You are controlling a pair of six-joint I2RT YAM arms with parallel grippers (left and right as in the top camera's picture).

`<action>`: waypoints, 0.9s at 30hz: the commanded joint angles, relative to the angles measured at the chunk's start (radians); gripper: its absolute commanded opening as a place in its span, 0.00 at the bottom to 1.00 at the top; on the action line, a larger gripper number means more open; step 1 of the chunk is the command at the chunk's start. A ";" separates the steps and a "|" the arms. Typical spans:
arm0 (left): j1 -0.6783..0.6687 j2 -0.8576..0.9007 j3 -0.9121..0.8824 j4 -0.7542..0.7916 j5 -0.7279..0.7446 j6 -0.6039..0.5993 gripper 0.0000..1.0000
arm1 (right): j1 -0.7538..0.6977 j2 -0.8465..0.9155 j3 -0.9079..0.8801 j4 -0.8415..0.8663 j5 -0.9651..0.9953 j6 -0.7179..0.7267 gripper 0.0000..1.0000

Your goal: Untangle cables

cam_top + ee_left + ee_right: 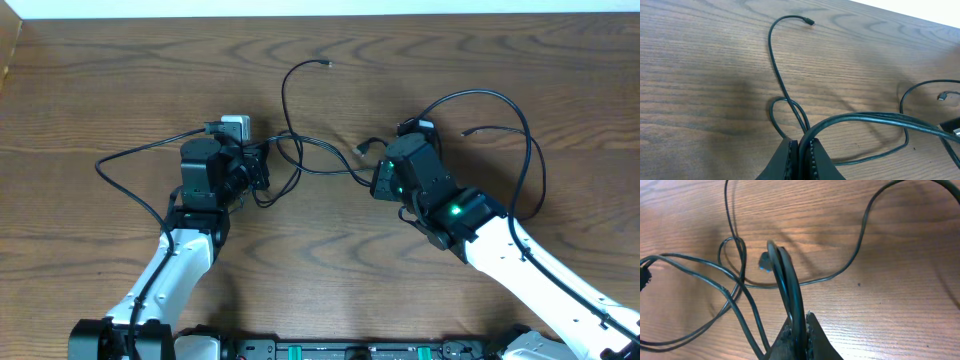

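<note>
Several thin black cables lie tangled on the wooden table between the two arms. One loose end with a small plug curls toward the back; it also shows in the left wrist view. My left gripper is shut on a black cable that arcs off to the right from its jaws. My right gripper is shut on a doubled loop of black cable rising from its jaws, with a small plug beside the loop. No white cable shows clearly.
A small grey-white block sits behind the left gripper. More black cable loops behind and right of the right arm. The table's far edge meets a white strip. Bare wood lies along the back and the left.
</note>
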 commanded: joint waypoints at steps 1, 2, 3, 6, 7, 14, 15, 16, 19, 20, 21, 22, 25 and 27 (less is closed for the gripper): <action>0.011 -0.002 0.010 0.002 -0.047 -0.005 0.07 | -0.003 0.006 0.006 -0.010 0.044 0.027 0.01; 0.011 -0.002 0.010 0.001 -0.047 -0.005 0.08 | -0.003 0.006 0.006 -0.011 0.044 0.027 0.01; 0.011 -0.002 0.010 0.001 -0.047 -0.005 0.07 | -0.003 0.006 0.006 -0.011 0.044 0.027 0.01; 0.011 -0.002 0.010 -0.002 -0.047 -0.005 0.08 | -0.003 0.006 0.006 -0.011 0.044 0.027 0.01; 0.011 -0.002 0.010 -0.006 -0.047 -0.005 0.07 | -0.003 0.006 0.006 -0.011 0.044 0.026 0.01; 0.011 -0.002 0.010 -0.033 -0.047 -0.005 0.08 | -0.003 0.006 0.006 -0.022 0.045 0.026 0.52; 0.011 -0.002 0.010 -0.034 -0.047 -0.005 0.08 | -0.003 0.006 0.006 -0.023 0.044 0.026 0.60; 0.011 -0.002 0.010 -0.037 -0.047 -0.005 0.07 | -0.003 0.006 0.006 -0.024 0.044 0.026 0.66; 0.011 -0.002 0.010 -0.053 -0.048 -0.005 0.07 | -0.003 0.006 0.005 -0.026 0.044 0.027 0.72; 0.011 -0.002 0.010 -0.056 -0.048 -0.005 0.07 | -0.003 0.006 0.005 -0.026 0.043 0.026 0.73; 0.011 -0.002 0.010 -0.063 -0.048 -0.005 0.08 | -0.003 0.006 0.004 -0.026 0.043 0.027 0.73; 0.011 -0.002 0.010 -0.073 -0.048 -0.005 0.07 | -0.003 0.006 0.003 -0.026 0.043 0.027 0.74; 0.011 -0.002 0.010 -0.110 -0.056 -0.005 0.07 | -0.003 0.008 0.003 -0.026 0.043 0.026 0.75; 0.011 -0.002 0.010 -0.134 -0.056 -0.005 0.07 | -0.003 0.008 0.003 -0.026 0.043 0.026 0.76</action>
